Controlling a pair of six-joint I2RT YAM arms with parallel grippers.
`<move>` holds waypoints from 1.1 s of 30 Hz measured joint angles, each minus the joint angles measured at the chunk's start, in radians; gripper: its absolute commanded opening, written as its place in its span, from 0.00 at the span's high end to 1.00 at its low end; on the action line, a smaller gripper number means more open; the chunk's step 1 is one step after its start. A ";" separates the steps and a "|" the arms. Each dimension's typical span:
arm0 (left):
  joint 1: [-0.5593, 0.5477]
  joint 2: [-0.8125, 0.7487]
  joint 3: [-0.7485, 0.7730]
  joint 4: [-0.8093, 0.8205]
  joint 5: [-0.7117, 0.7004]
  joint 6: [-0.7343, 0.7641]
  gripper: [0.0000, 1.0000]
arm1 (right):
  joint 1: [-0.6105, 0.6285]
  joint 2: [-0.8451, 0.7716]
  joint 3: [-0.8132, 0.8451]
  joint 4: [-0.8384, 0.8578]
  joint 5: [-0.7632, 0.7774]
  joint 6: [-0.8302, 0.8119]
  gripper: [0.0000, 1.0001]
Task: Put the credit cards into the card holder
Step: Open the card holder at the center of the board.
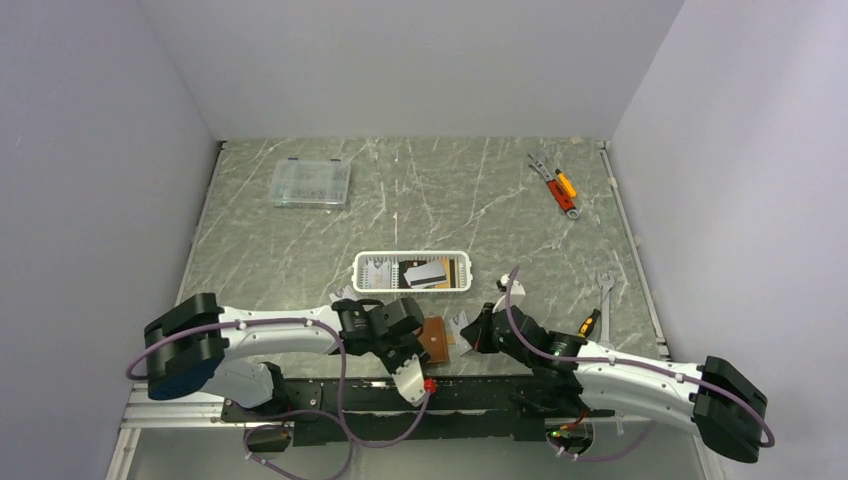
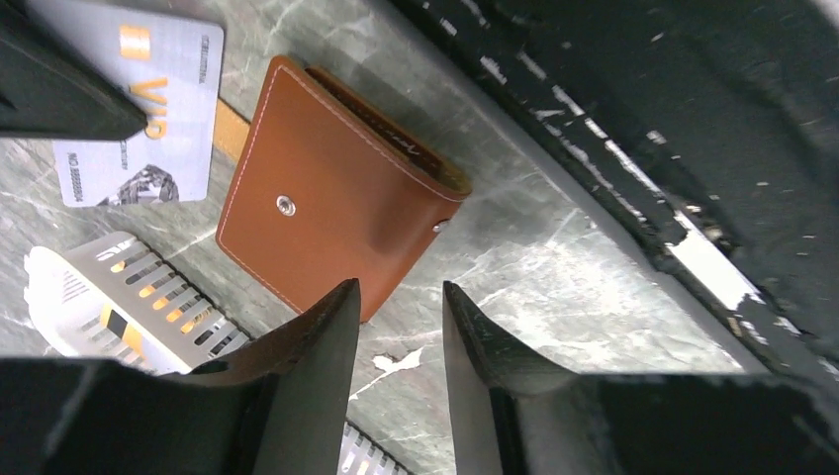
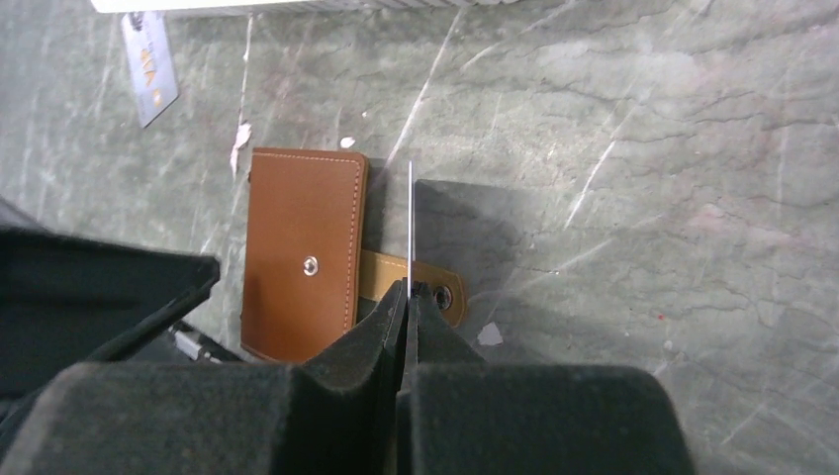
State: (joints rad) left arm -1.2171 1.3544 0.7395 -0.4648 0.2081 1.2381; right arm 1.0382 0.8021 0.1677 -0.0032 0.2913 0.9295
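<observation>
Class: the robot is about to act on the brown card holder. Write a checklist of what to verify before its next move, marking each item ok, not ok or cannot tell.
1. Right tool grips a card: ok, shut on it, card held on edge.
2. Card holder open to receive: not ok, folded shut.
3. Snap tab undone: ok, it lies out to the side.
4. Left tool ready: ok, jaws apart at the holder's edge.
5. Left tool touching the holder: cannot tell.

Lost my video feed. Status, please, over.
Left gripper open at card holder edge. Right gripper shut on credit card. Card holder folded shut, tab unsnapped.
</observation>
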 measured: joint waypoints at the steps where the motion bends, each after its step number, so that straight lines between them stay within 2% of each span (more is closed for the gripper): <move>1: 0.000 0.013 -0.006 0.019 -0.017 0.003 0.63 | -0.010 -0.017 -0.014 0.013 -0.018 -0.005 1.00; 6: 0.000 0.034 -0.029 0.094 -0.080 0.002 0.84 | -0.036 -0.056 -0.057 0.061 -0.108 -0.024 1.00; 10: 0.000 0.038 -0.040 0.118 -0.117 -0.006 0.92 | -0.036 -0.026 -0.063 0.108 -0.166 -0.039 1.00; 17: 0.000 0.045 -0.053 0.123 -0.169 -0.035 0.99 | -0.038 -0.019 -0.074 0.147 -0.210 -0.043 1.00; 26: 0.002 0.013 -0.043 0.070 -0.236 -0.190 0.98 | -0.038 -0.045 -0.079 0.139 -0.219 -0.054 1.00; 33: 0.002 0.010 -0.039 -0.003 -0.211 -0.276 1.00 | -0.038 -0.050 -0.082 0.140 -0.241 -0.067 1.00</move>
State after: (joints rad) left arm -1.2152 1.3643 0.7006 -0.4683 -0.0025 0.9619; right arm 1.0000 0.7525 0.0853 0.1364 0.0498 0.8623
